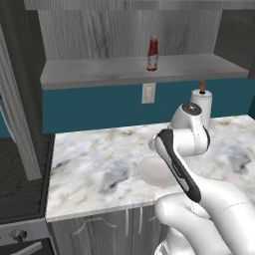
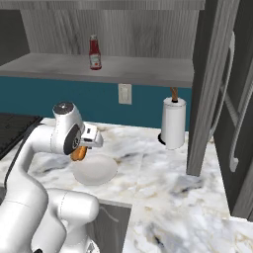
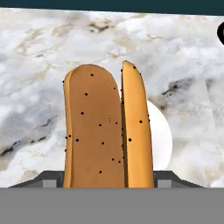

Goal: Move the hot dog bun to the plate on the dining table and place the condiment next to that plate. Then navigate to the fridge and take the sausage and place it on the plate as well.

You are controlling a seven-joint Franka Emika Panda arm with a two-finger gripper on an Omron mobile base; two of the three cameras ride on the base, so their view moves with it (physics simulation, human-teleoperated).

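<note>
The hot dog bun (image 3: 107, 131) is golden-orange, split and speckled. It lies level between my fingertips (image 3: 43, 180), and my gripper (image 3: 109, 180) is shut on it. From the right base camera the bun (image 2: 77, 154) hangs under the gripper (image 2: 81, 148), just above a plain white plate (image 2: 95, 170) on the marble counter (image 2: 163, 173). The condiment (image 1: 152, 53) (image 2: 95, 52), a slim red bottle, stands upright on the grey shelf (image 1: 99, 72) above the counter. The fridge (image 2: 239, 113) rises at the far right. The dining table and the sausage are out of view.
A white paper-towel roll (image 2: 174, 123) (image 1: 201, 102) stands at the back of the counter. A tall grey cabinet panel (image 2: 205, 89) borders the counter on the right. A dark stove (image 1: 20, 169) adjoins it on the left. The white plate (image 1: 154, 172) lies near the front edge.
</note>
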